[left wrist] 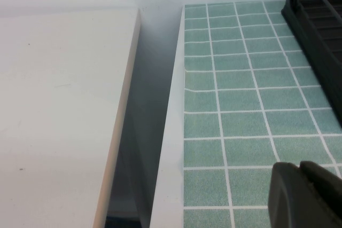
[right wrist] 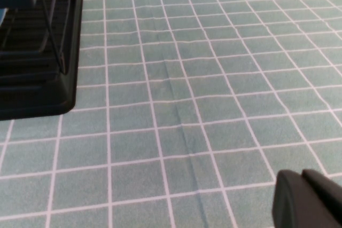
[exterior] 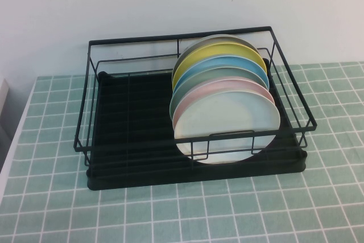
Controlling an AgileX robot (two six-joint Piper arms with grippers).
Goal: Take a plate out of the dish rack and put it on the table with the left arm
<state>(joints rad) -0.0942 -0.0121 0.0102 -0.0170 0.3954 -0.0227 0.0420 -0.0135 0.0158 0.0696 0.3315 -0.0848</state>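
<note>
High view, near to far. Bare green-tiled surface [exterior: 170,214] along the near edge, free for setting a plate down. Behind it the dish rack [exterior: 193,166], black wire over a ribbed tray, runs across the middle of the surface toward the far edge.

Plates stand on edge in the rack's right half, leaning back one against the next; the wire front rail holds them upright. Nearest is the plate [exterior: 227,123], pale mint-white, so it is the one an arm can reach without disturbing the others. A pale pink plate [exterior: 219,88] sits just behind it, then a grey-green one, a light blue plate [exterior: 222,68], a yellow plate [exterior: 219,54] and one more rim at the back. The rack's left half holds nothing.

Neither arm shows in the high view. Left wrist view: left tool [left wrist: 307,193] hangs over the surface's left edge, the rack's end farther off, well apart; fingers look closed together, holding nothing. Right wrist view: right tool [right wrist: 307,198] hangs over open tiles off the rack's right end; fingers likewise together, empty.

Judgement: the reach has not begun.

No brand, label or writing readable anywhere.
</note>
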